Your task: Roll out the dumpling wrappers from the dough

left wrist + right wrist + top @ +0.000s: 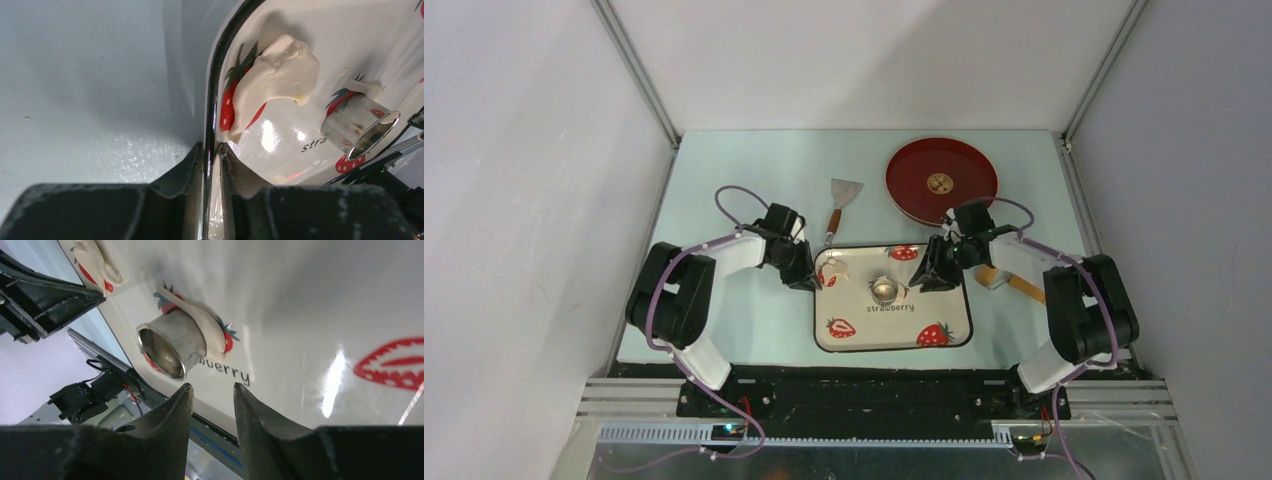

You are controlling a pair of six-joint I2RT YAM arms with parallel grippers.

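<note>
The dough is a pale, flattened, irregular lump on the left part of the strawberry tray, also seen from above. A thin dough scrap lies against the shiny metal cutter ring at the tray's middle. My left gripper is shut on the tray's dark left rim, just short of the dough. My right gripper is open and empty, just above the tray, to the right of the ring. No clear round wrapper shows.
A red plate stands behind the tray at the right, with a small pale mark at its centre. A metal scraper with a wooden handle lies behind the tray. A wooden-handled tool lies right of the tray under the right arm.
</note>
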